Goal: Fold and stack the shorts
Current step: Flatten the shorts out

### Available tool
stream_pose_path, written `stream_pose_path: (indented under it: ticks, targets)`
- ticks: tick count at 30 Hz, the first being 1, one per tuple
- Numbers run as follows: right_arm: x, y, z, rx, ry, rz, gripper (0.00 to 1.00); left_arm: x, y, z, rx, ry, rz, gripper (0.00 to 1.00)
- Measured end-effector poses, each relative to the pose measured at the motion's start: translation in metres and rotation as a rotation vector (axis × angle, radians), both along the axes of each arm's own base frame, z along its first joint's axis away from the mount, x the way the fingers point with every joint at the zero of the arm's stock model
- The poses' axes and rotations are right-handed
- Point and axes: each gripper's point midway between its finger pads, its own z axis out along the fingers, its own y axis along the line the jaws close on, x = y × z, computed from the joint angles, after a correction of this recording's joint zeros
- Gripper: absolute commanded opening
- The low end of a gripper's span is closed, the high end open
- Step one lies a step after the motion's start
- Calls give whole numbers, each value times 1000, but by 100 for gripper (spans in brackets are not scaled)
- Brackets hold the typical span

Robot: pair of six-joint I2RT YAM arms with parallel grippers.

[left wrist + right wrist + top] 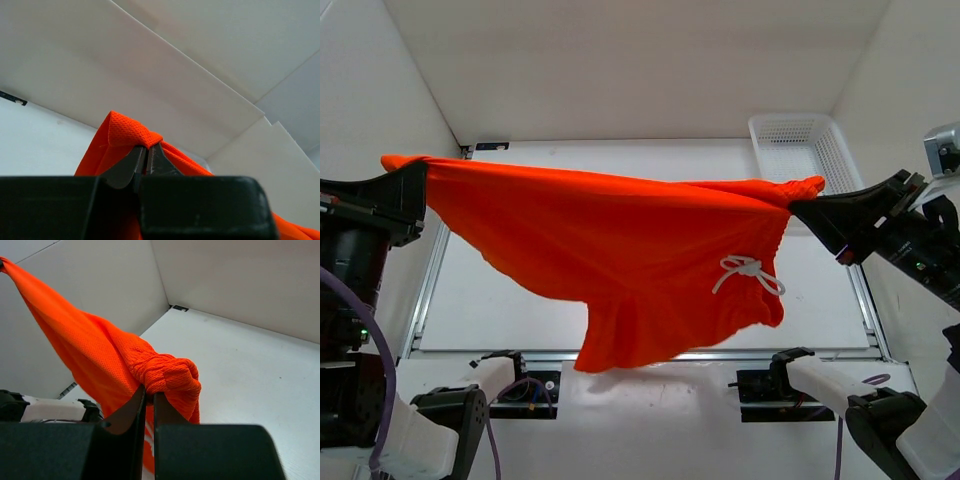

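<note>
As both jaws pinch, shorts (620,250) aloft

The shorts (620,250) pretty much block the middle of the table (620,152) from above, plus the near side of the basket (798,140) in the far right corner. Wrist views: right gripper (149,390) and left gripper (148,146) tips are buried in fabric, lower cloth cut off.

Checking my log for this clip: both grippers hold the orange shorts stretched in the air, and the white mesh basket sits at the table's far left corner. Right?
Not quite. The white mesh basket sits at the far right corner, as the top external view shows. The left gripper and right gripper do hold the shorts stretched in the air.
</note>
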Motion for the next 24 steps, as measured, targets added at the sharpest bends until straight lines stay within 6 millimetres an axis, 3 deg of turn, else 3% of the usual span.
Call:
stream_pose_path:
  ticks: [2,4,6,9,11,14,17,20,22,24]
  targets:
    - [0,-1,-2,-2,8,-5,0,0,0,1,4,-2,-2,11]
    - [13,0,-13,-15,54,-28,0,11,0,-6,11,29,-6,11]
    - [38,2,-34,-40,133,-58,0,39,1,-22,17,104,-18,11]
    - [93,8,-84,-97,289,-124,0,106,3,-65,21,276,-37,11]
    - [139,14,-132,-155,415,-178,0,166,5,-113,19,436,-53,11]
    - [207,21,-211,-250,582,-261,0,254,7,-203,20,694,-76,11]
    - [261,29,-284,-336,718,-308,0,319,9,-299,27,930,-103,11]
    - [305,37,-347,-401,816,-333,0,358,14,-386,32,1121,-115,11]
    - [330,43,-380,-432,865,-342,0,371,17,-426,41,1204,-110,11]
    - [359,49,-401,-446,882,-354,0,378,22,-450,56,1249,-97,11]
